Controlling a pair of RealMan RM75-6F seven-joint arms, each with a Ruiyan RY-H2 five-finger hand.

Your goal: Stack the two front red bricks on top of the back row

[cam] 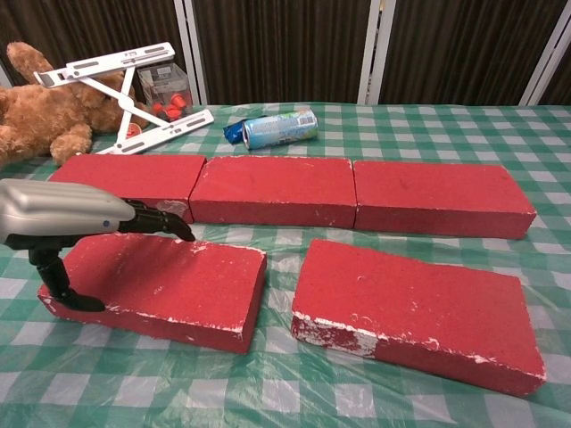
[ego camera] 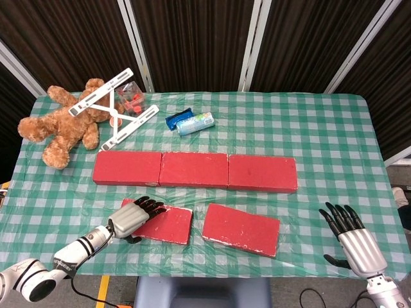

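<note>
Two red bricks lie in front: the left one [ego camera: 164, 222] [cam: 169, 283] and the right one [ego camera: 241, 229] [cam: 415, 312]. Behind them runs the back row of three red bricks [ego camera: 194, 170] [cam: 272, 189], end to end. My left hand [ego camera: 131, 217] [cam: 67, 217] reaches over the left end of the front left brick, its fingers [cam: 165, 221] stretched just above the top face and the thumb hanging down by the near left edge. It holds nothing. My right hand [ego camera: 352, 234] rests open near the table's front right, far from the bricks; only the head view shows it.
A teddy bear [ego camera: 58, 128] [cam: 45, 116], a white folding stand [ego camera: 115, 106] [cam: 125, 67] and a clear box of red bits [ego camera: 131, 96] sit at the back left. A blue can [ego camera: 194, 122] [cam: 281, 128] lies behind the back row. The green checked cloth [ego camera: 334, 147] covers the table.
</note>
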